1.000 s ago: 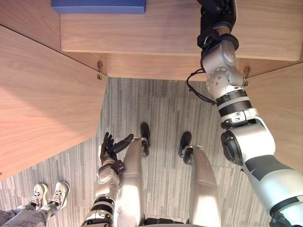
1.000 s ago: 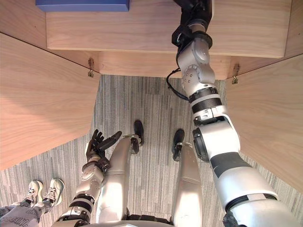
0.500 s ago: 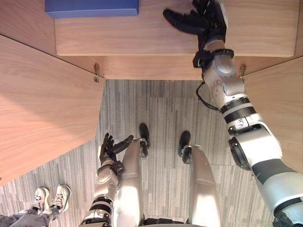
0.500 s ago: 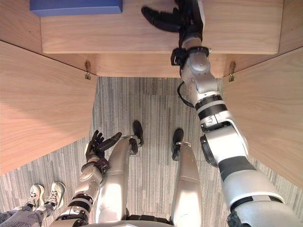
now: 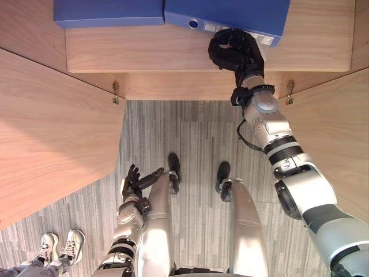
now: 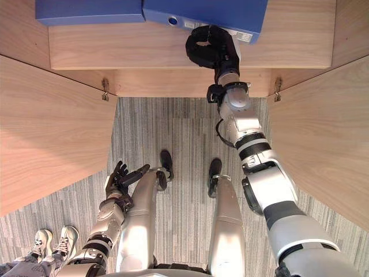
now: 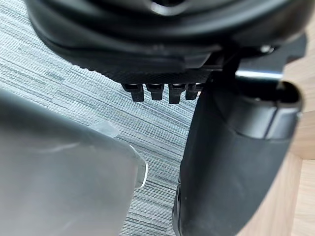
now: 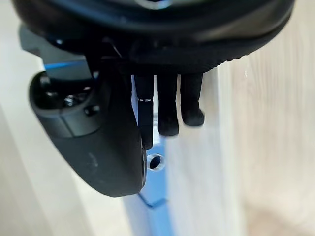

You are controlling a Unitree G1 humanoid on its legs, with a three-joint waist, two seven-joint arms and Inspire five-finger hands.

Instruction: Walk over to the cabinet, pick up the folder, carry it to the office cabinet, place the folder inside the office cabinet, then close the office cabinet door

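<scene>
Wood cabinet (image 5: 173, 57) fills the top of the frame, its doors (image 5: 52, 127) swung open at both sides, with grey striped carpet (image 5: 196, 138) below. The blue folder (image 5: 230, 11) sits on the shelf at upper centre, just beside a second blue folder (image 5: 109, 11) in the upper left. So the right hand (image 5: 233, 49) is curled shut against the folder's near edge, with nothing between thumb and fingers. The left hand (image 5: 134, 183) hangs open at lower left. Someone's sneakers (image 5: 62, 247) are in the bottom-left corner.
</scene>
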